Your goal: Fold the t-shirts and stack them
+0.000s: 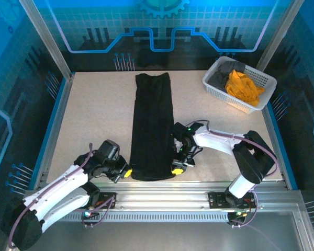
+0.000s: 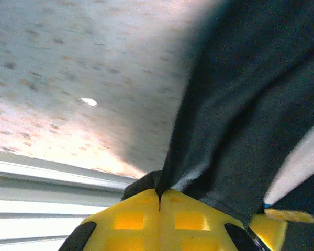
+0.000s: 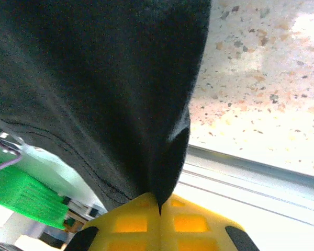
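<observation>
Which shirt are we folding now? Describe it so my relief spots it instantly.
On the table, look down the middle, left of the white basket. A long, narrow black t-shirt lies there, near corners pinched by the left gripper and right gripper. The orange-yellow shirt and dark grey shirt are crumpled in the basket.

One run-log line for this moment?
left hand: shut on black shirt near-left corner | right hand: shut on near-right corner | orange shirt, grey shirt: in basket
</observation>
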